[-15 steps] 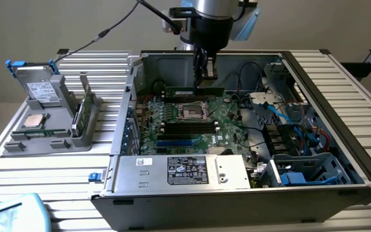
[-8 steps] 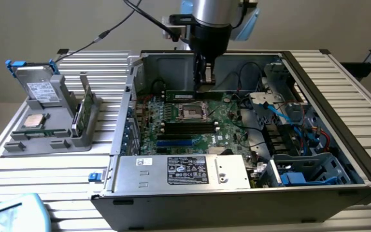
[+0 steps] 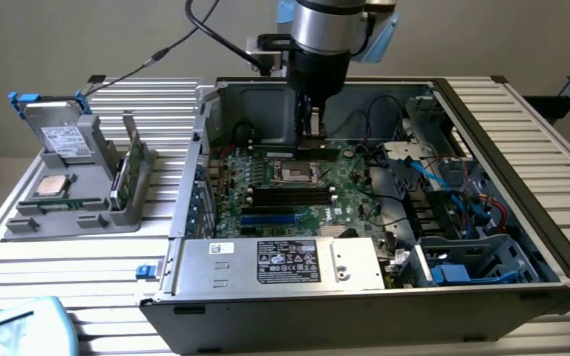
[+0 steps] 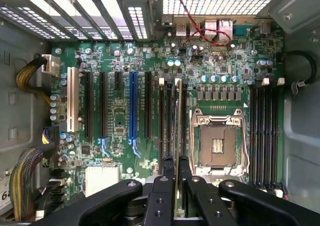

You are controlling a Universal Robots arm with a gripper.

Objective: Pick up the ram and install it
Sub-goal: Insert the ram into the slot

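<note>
The ram (image 4: 178, 121) shows edge-on as a thin pale strip running out from between my fingers. My gripper (image 4: 176, 162) is shut on it. It hangs over the black memory slots (image 4: 167, 111) beside the empty processor socket (image 4: 217, 146) on the green motherboard (image 4: 120, 121). Whether the stick touches a slot I cannot tell. In the exterior view my gripper (image 3: 312, 137) reaches straight down into the open computer case (image 3: 522, 170), near the back of the board and just behind the socket (image 3: 295, 172).
A grey holder (image 3: 77, 215) at the exterior view's left carries a boxy drive (image 3: 62, 137), a square silver processor (image 3: 50, 185) and a green stick on edge (image 3: 127, 174). The power supply (image 3: 275, 263) fills the case front. Cables (image 3: 433, 178) crowd the right side.
</note>
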